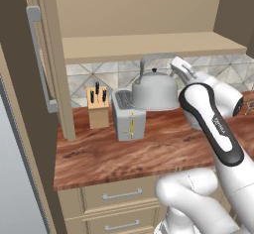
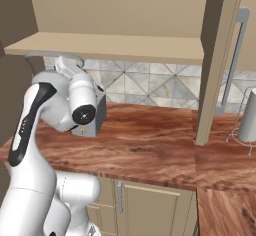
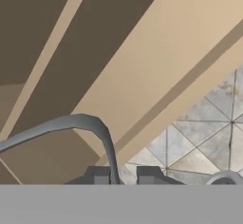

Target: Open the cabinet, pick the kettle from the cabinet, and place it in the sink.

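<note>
Now carrying kettle [image 1: 155,92] out of cabinet [image 1: 144,44]; end effector [image 3: 124,174] clamped on handle. Keep level, clear toaster [image 1: 128,113], swing toward sink.

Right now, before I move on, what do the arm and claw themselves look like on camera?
The arm is glossy white with rounded segments, a long black inlay along the forearm carrying small white lettering, and a dark circular joint cap. The claw shows two small, blocky dark grey fingertips. No loose cables visible.

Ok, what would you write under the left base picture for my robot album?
The robot's gripper holds the silver kettle by its handle, just above the toaster, below the open cabinet.
</note>
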### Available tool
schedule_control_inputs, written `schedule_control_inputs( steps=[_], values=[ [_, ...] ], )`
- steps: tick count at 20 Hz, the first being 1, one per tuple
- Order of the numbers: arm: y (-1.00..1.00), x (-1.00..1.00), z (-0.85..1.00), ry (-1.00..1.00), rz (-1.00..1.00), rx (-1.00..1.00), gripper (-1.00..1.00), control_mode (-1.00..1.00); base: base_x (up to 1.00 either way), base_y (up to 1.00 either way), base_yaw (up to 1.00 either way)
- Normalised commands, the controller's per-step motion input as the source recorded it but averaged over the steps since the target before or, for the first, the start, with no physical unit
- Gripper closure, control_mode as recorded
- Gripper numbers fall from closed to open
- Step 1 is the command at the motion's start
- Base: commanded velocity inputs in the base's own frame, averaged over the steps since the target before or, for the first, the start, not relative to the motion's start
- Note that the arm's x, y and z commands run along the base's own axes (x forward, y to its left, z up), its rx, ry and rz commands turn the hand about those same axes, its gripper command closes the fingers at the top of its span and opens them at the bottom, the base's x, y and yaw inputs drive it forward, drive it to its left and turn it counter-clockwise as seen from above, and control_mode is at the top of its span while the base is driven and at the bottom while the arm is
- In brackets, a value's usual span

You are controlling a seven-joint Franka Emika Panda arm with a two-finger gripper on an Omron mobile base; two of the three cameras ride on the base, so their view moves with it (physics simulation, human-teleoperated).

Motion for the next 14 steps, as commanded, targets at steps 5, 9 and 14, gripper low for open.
schedule_control_inputs(
  steps=[5,9,14],
  values=[
    [0.0,0.05,0.0,0.0,0.04,0.0,1.0,-1.0,0.0,0.0,0.0],
    [0.0,0.0,0.0,0.0,0.02,0.0,1.0,-1.0,0.0,0.0,0.0],
    [0.0,0.0,0.0,0.0,0.0,0.0,1.0,-1.0,0.0,0.0,0.0]
  ],
)
